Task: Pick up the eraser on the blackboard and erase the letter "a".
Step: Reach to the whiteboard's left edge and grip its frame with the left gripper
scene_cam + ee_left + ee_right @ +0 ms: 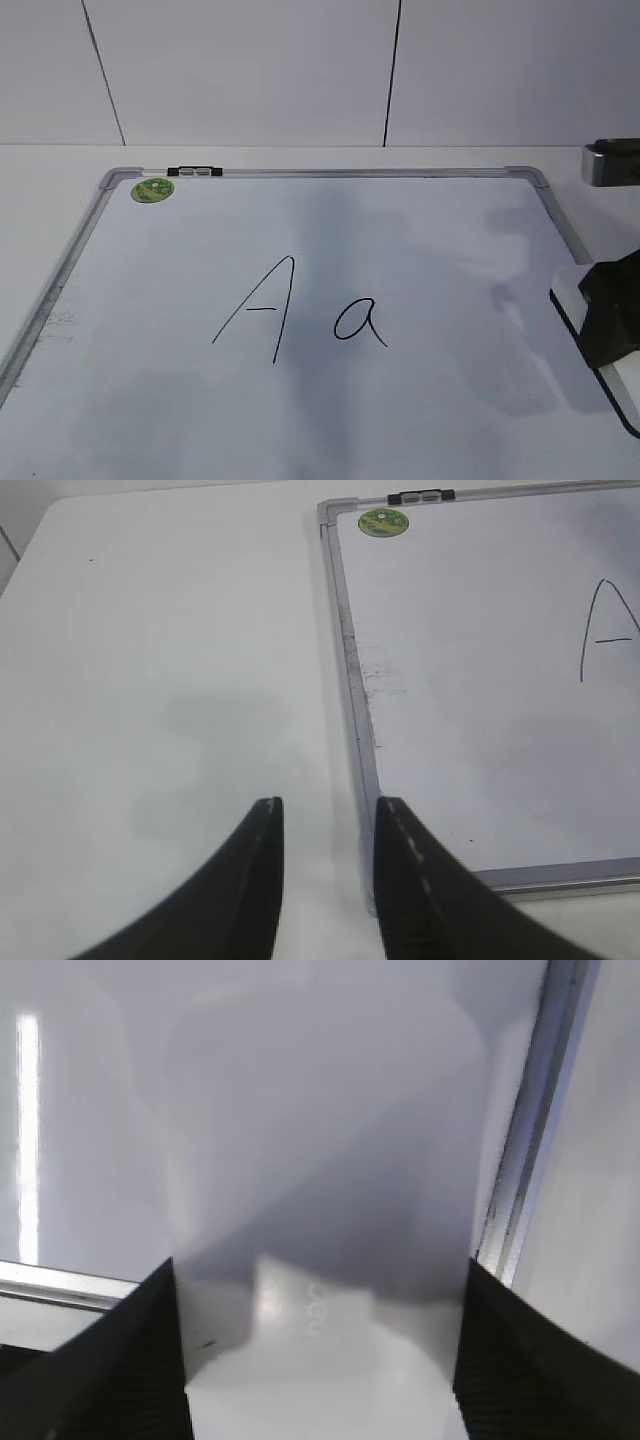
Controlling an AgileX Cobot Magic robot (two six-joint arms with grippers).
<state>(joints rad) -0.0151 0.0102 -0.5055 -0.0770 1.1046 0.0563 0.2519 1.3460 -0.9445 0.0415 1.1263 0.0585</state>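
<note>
The blackboard (pixel 150 300) is a white dry-erase board with a grey frame, lying flat on the table. The small handwritten letter "a" (pixel 360 322) sits near its middle, to the right of a taller capital "A" (pixel 262 310). The white eraser (pixel 572 287) with a dark underside is held up above the board's right edge. My right gripper (pixel 610 310) holds it. In the right wrist view the eraser (pixel 320 1160) fills the gap between the jaws (pixel 318 1270), which press on its sides. My left gripper (pixel 325 805) is open and empty beside the board's (pixel 480 730) lower left corner.
A round green sticker (pixel 152 189) and a black-and-silver clip (pixel 195 172) sit at the board's far left corner. A grey-and-black object (pixel 612 163) shows at the right edge. White table (pixel 150 680) lies left of the board, and a panelled wall stands behind.
</note>
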